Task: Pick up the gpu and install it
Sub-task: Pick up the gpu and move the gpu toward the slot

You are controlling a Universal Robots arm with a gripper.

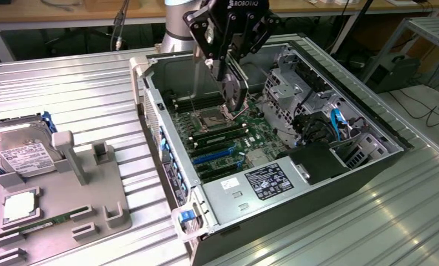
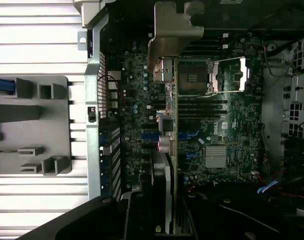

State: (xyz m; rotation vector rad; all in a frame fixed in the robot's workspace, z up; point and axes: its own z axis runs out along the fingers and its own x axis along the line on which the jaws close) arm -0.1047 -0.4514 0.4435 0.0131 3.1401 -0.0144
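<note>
Holding the gpu (image 1: 236, 95) clamped in the gripper (image 1: 228, 62), on edge, long axis roughly level, above the computer case (image 1: 367, 166) over the processor socket (image 1: 207, 117); blue slots (image 1: 215, 158) nearer the case's power-supply end, not yet reached

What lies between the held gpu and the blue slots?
Exterior view: dark memory slots cross the motherboard between the gpu and the blue slots.

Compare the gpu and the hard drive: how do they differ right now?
The gpu hangs on edge in the gripper above the open case; the hard drive rests on the grey tray. The gpu looks dark; the hard drive is silver with a white label. Both are flat and rectangular.
</note>
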